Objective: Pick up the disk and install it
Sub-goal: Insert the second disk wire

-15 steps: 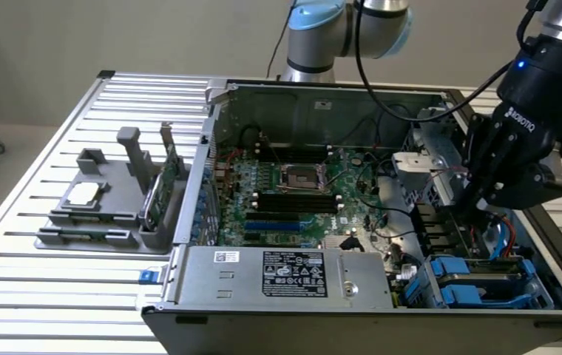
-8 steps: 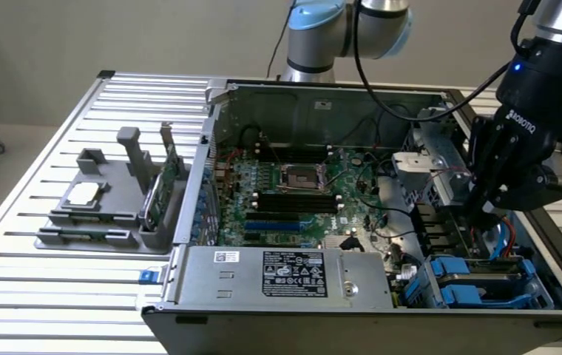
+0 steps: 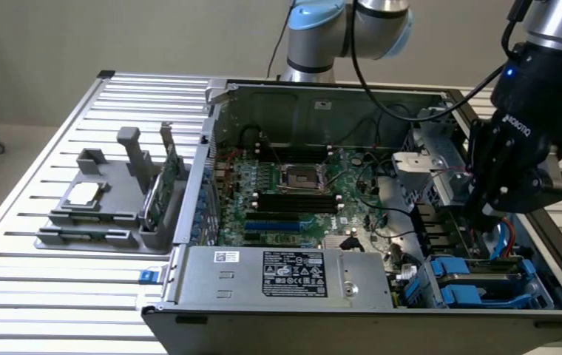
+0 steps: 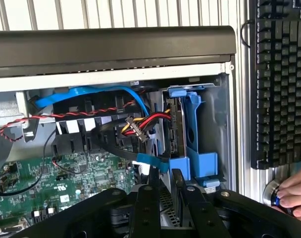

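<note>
Slatted metal table [image 3: 24, 222] carries open PC case [image 3: 360, 96], motherboard [image 3: 291, 192] exposed, PSU [image 3: 281, 277] at near edge. Grey fixture tray [image 3: 94, 222] sits beside case at ext. view's left. Gripper [image 3: 483, 218] is above open case, by drive bay at ext. view's right; fingers [image 4: 145, 208] part-closed, can't tell if gripping anything. Disk [image 4: 176, 124] w/ blue carrier [image 4: 197, 144] stands on edge in bay, just beyond fingertips. Keyboard [image 4: 281, 84] lies outside case; a hand [image 4: 294, 191] rests near it.
</note>
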You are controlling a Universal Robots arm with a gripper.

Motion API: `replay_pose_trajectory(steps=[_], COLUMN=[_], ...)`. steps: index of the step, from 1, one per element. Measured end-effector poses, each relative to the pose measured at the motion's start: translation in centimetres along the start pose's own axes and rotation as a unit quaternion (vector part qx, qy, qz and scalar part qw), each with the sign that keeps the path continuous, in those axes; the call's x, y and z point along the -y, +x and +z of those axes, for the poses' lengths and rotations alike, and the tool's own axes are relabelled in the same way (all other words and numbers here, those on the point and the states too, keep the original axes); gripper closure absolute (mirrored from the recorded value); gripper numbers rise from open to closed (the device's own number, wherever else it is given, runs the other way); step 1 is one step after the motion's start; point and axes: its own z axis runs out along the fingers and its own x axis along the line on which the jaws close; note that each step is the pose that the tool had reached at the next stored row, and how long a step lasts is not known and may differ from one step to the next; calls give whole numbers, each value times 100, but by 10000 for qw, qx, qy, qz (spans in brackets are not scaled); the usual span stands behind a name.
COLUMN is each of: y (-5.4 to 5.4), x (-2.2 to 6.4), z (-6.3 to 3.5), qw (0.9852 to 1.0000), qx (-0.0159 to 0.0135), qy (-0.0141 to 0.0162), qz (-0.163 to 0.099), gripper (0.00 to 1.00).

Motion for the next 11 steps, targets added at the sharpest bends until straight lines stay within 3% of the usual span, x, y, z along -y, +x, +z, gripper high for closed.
replay_pose_trajectory(steps=[2, 6, 11], y=[0, -7, -8], x=[15, 77, 87], z=[5, 9, 14], qw=[10000, 10000, 10000], qx=[-2, -6, -8], qy=[-27, -49, -81], qz=[6, 14, 21], gripper=[75, 75, 75])
